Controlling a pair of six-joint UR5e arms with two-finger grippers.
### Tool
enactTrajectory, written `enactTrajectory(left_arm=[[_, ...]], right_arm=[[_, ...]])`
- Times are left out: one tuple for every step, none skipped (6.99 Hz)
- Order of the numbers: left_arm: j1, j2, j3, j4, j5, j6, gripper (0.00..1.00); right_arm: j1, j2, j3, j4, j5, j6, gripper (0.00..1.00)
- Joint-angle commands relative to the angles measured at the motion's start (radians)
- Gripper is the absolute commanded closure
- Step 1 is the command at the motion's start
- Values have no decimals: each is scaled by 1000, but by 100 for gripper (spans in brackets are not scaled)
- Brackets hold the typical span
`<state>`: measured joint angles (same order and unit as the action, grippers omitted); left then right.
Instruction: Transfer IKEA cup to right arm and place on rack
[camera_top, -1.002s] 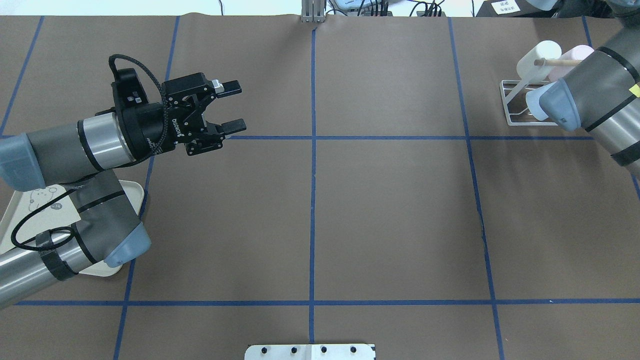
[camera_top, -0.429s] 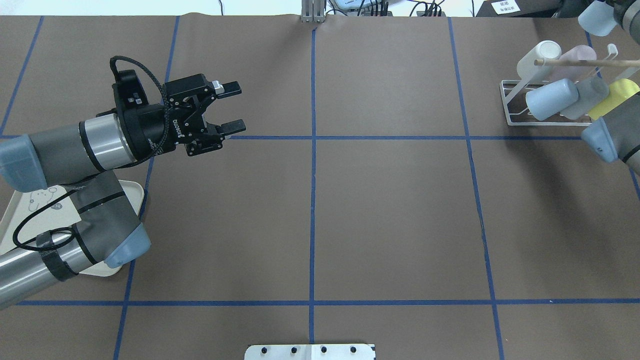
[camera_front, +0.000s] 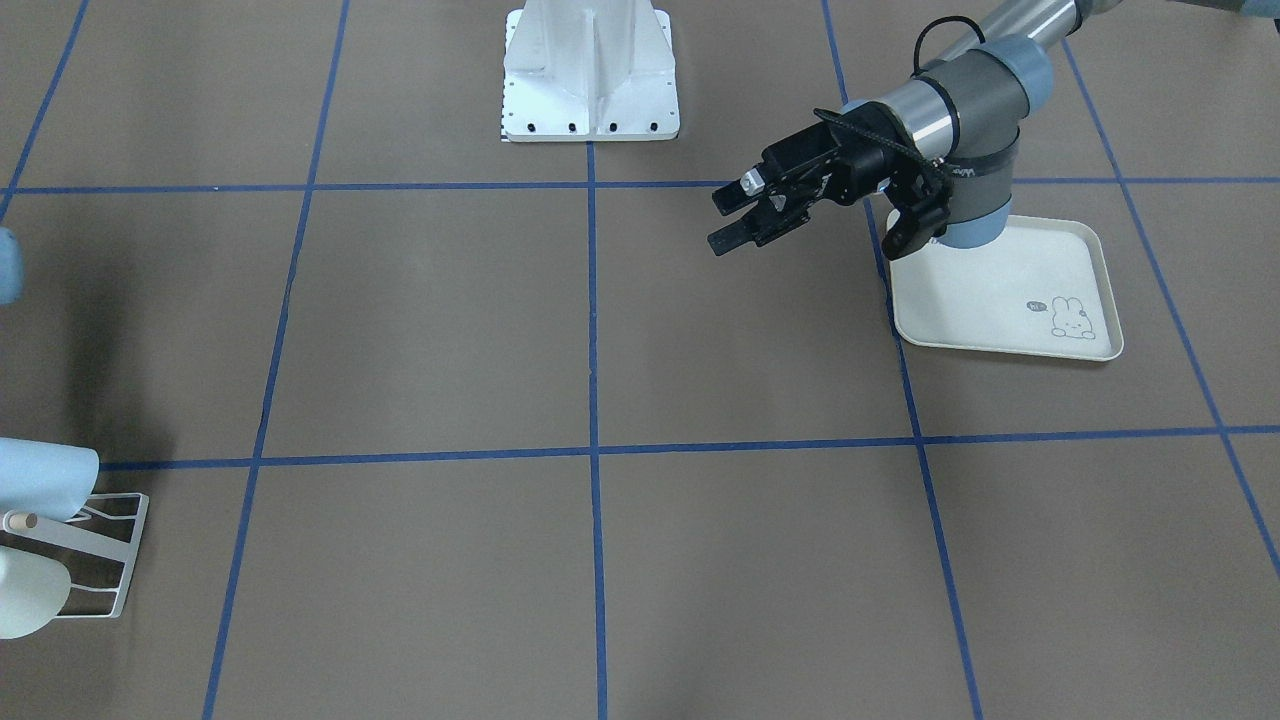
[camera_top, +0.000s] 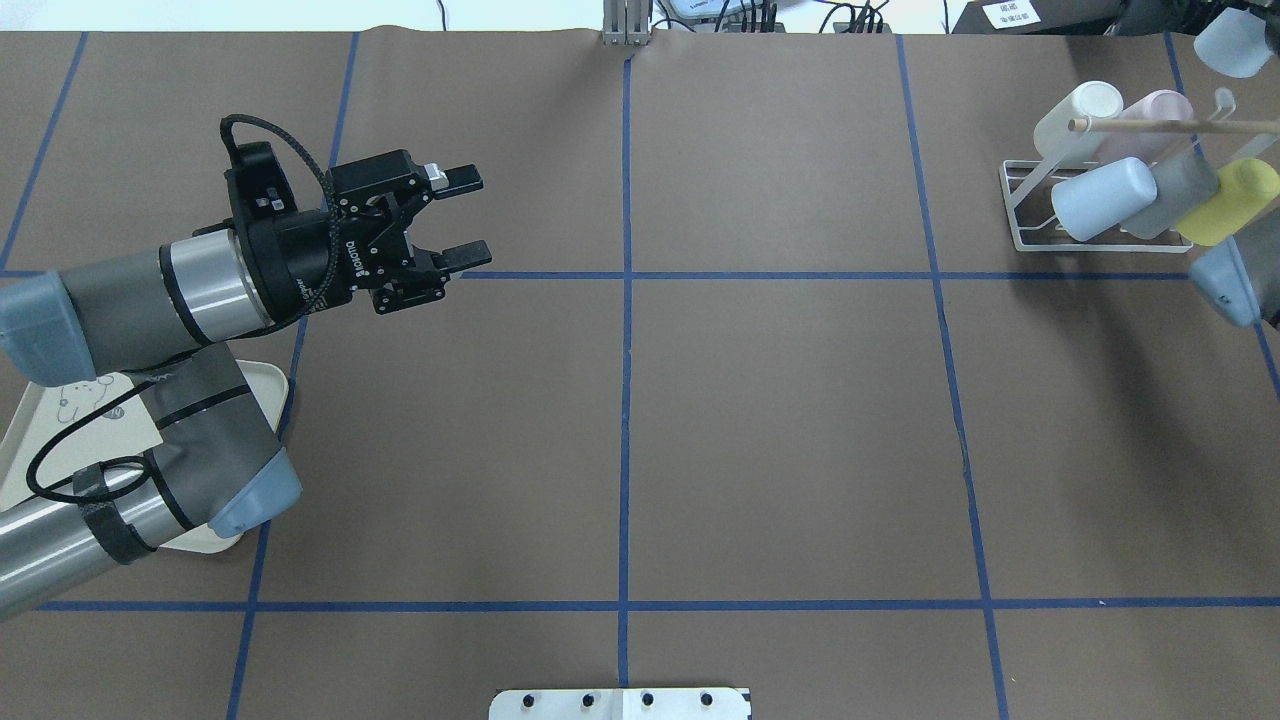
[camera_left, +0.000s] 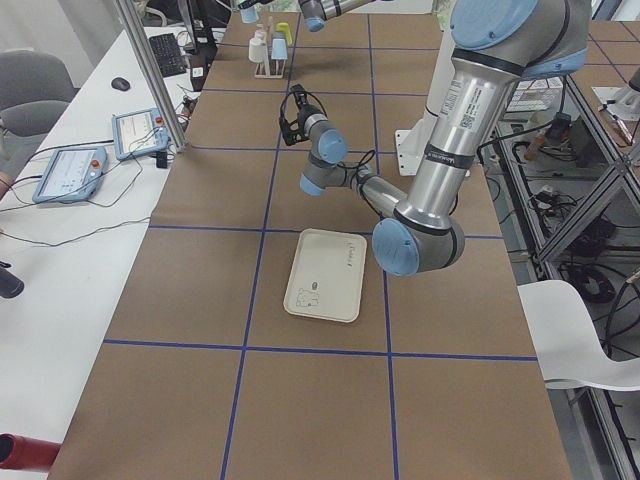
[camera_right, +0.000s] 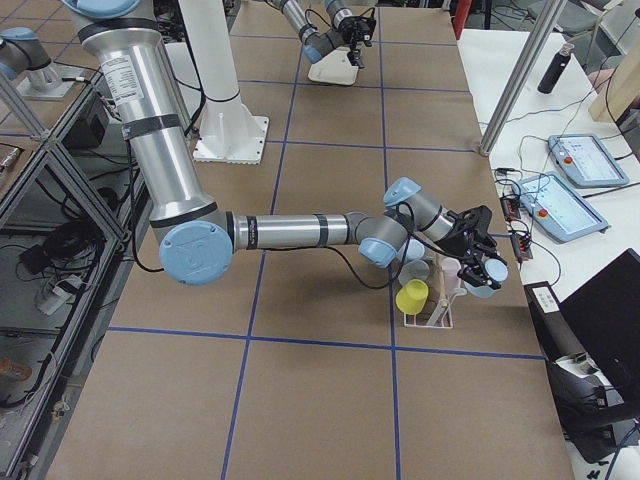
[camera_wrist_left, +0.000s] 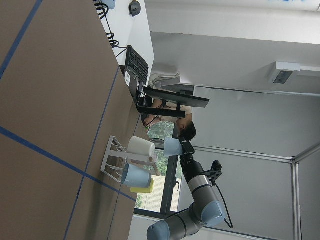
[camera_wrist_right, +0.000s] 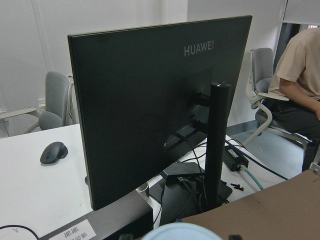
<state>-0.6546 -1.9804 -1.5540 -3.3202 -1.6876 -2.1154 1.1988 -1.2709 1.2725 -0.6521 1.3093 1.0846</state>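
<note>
While the left gripper (camera_top: 478, 218) hung over the table's (camera_top: 800, 450) left half with its fingers spread and nothing between them, we saw the right gripper (camera_right: 482, 264) clamped on the pale blue IKEA cup (camera_wrist_left: 173, 146), held in the air close to the rack (camera_top: 1015, 215) at the table's far right corner, where white, pink, blue, grey and yellow cups (camera_top: 1098, 197) already hung; a cream tray (camera_front: 1000, 290) lay by the left edge

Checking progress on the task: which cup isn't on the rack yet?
The pale blue cup gripped in the right tool, held off the rack; its pale blue twin, like the rest, sits on a peg.
</note>
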Motion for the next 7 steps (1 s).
enactTrajectory(left_arm=[[0, 0, 0, 1, 0, 0, 8], [1, 0, 2, 1, 0, 0, 8], [1, 0, 2, 1, 0, 0, 8], [1, 0, 2, 1, 0, 0, 8], [3, 0, 2, 1, 0, 0, 8], [3, -1, 2, 1, -1, 0, 8], [3, -1, 3, 1, 0, 0, 8]], right_arm=[[-14, -1, -18, 0, -5, 3, 77], [-25, -1, -25, -1, -5, 6, 77], [-30, -10, -28, -1, -5, 6, 77], [-30, -12, -30, 0, -5, 6, 77], [-30, -22, -27, 2, -4, 6, 77], [-30, -36, -19, 2, -4, 14, 77], [-30, -39, -15, 2, -4, 17, 76]])
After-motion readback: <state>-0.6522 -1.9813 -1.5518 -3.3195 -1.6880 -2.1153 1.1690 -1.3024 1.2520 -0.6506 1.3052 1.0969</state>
